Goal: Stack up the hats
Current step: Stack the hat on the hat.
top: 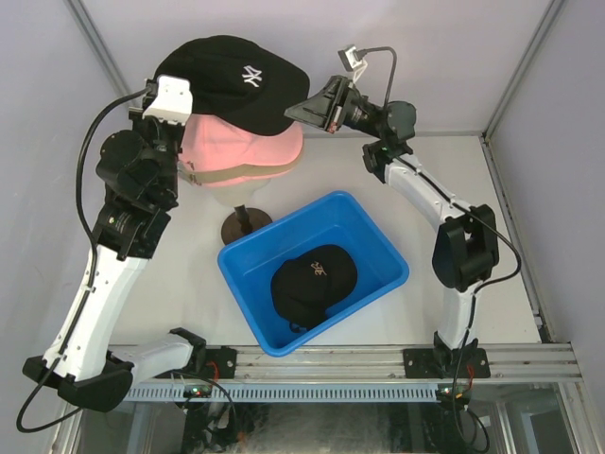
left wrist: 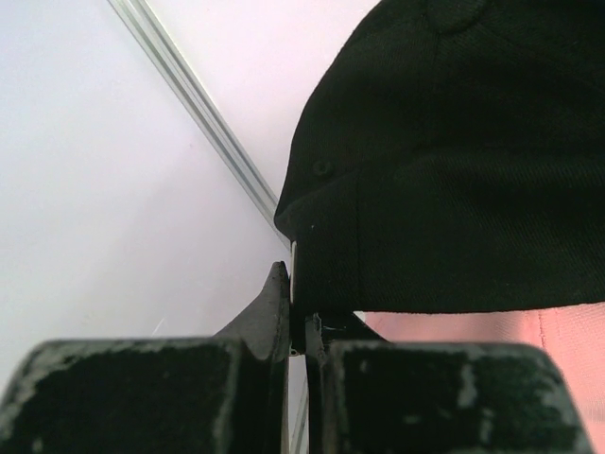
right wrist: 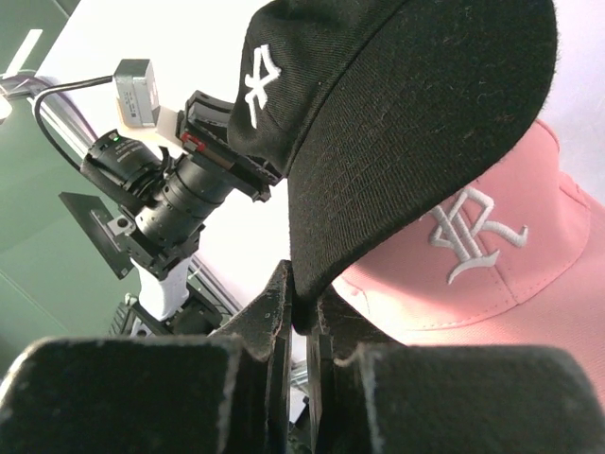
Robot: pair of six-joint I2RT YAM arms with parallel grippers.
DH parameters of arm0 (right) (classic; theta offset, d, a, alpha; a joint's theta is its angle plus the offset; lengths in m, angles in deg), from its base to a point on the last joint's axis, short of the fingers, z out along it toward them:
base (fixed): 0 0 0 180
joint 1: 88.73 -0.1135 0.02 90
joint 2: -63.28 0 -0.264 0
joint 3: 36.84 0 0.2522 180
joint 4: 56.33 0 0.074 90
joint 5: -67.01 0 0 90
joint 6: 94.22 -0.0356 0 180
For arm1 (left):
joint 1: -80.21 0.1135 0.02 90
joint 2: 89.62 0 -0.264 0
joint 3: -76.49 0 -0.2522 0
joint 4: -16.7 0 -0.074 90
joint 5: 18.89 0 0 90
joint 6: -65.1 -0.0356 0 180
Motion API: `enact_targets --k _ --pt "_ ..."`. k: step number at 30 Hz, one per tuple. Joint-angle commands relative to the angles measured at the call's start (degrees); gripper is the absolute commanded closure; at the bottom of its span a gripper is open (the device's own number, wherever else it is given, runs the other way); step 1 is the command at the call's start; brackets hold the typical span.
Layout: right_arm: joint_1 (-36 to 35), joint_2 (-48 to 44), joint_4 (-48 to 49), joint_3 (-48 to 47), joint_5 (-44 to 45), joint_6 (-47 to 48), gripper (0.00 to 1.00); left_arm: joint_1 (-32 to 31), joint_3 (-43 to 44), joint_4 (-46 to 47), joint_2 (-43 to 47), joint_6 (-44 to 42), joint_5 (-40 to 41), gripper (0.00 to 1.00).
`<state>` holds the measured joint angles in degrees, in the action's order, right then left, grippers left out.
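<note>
Black NY cap (top: 236, 80) seems soft and light; my left end effector (left wrist: 295, 312) pinches its back edge, my right end effector (right wrist: 301, 312) its stiffer brim.

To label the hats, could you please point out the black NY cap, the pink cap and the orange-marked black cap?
black NY cap (top: 227, 85), top view, crown
pink cap (right wrist: 492, 288), right wrist view, front panel
orange-marked black cap (top: 307, 286), top view, crown
</note>
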<state>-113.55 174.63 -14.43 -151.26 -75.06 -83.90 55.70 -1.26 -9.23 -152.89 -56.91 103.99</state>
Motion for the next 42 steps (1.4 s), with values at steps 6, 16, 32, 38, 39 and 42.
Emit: enact_targets --k 6,16,32,38,39,42 --pt "3.5 -6.1 -4.6 2.5 -3.0 1.7 1.00 1.3 1.1 3.2 3.9 0.0 5.7 1.00" --pt "2.4 -0.9 -2.7 -5.1 -3.6 1.7 1.00 1.4 2.1 5.4 3.7 -1.9 7.2 1.00" --pt "1.2 -3.5 -4.5 -7.3 -5.5 1.7 1.00 1.3 2.3 4.8 8.1 -0.8 12.9 1.00" --pt "0.5 -3.2 -11.4 -9.7 -6.0 1.7 1.00 1.3 0.8 4.7 7.5 -1.5 15.2 1.00" --pt "0.4 -2.6 -12.1 -10.4 -6.1 1.7 1.00 1.3 0.7 4.7 7.2 -1.6 15.4 1.00" --pt "0.1 -0.3 -11.0 -12.3 -5.7 1.7 1.00 1.3 0.8 4.8 5.9 -1.8 15.5 1.00"
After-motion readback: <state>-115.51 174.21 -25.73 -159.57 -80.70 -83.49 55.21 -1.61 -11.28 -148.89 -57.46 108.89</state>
